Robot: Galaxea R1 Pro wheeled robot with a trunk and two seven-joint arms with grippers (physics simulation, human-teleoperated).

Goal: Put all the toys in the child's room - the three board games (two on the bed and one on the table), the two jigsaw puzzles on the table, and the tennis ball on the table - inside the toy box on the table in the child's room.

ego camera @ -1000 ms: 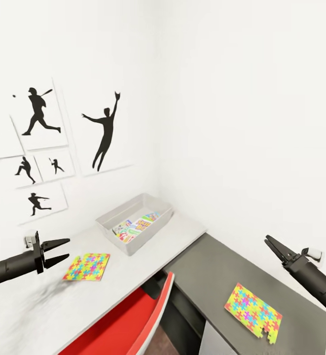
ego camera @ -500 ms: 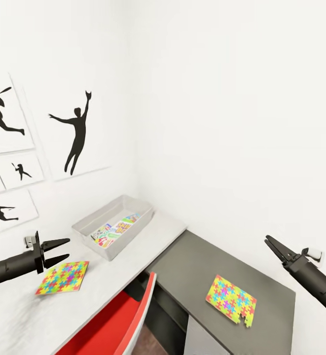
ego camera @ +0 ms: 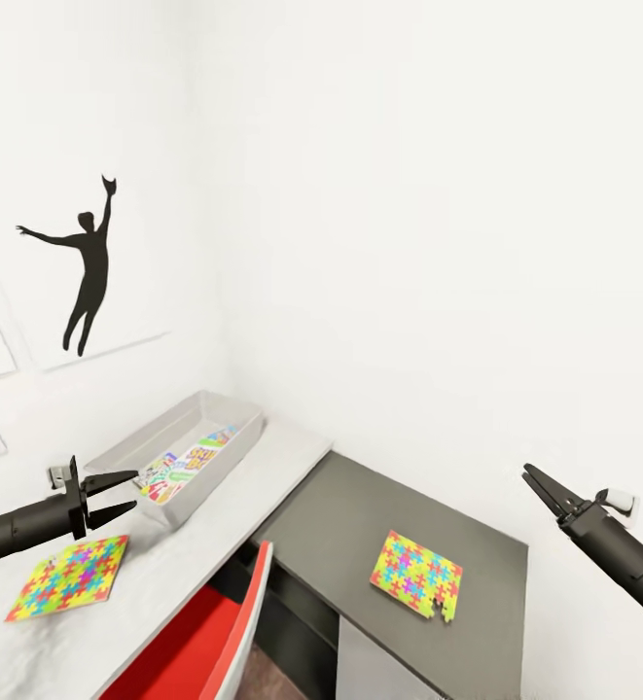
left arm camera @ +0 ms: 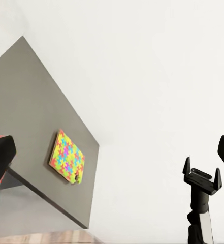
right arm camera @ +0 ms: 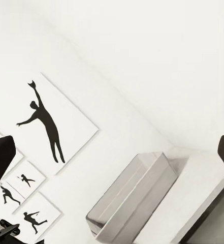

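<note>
The grey toy box [ego camera: 226,473] stands on the pale grey part of the table [ego camera: 263,467] by the wall, with a colourful board game [ego camera: 187,462] lying inside it. One jigsaw puzzle [ego camera: 68,576] lies on the pale top, just below my open left gripper [ego camera: 119,494], which hovers near the box's near end. A second jigsaw puzzle [ego camera: 416,576] [left arm camera: 67,156] lies on the dark grey top. My right gripper [ego camera: 540,483] hangs open above the table's far right, well away from that puzzle. The toy box [right arm camera: 137,198] also appears in the right wrist view. The tennis ball and the bed are out of view.
A red chair [ego camera: 204,642] is tucked at the table's front edge between the two puzzles. White walls meet in a corner behind the table. Silhouette sports pictures [ego camera: 83,267] hang on the left wall.
The head view has swung to the right, so the table, box, puzzles and pictures sit further left in the picture. Both arms keep their pose and both grippers stay empty.
</note>
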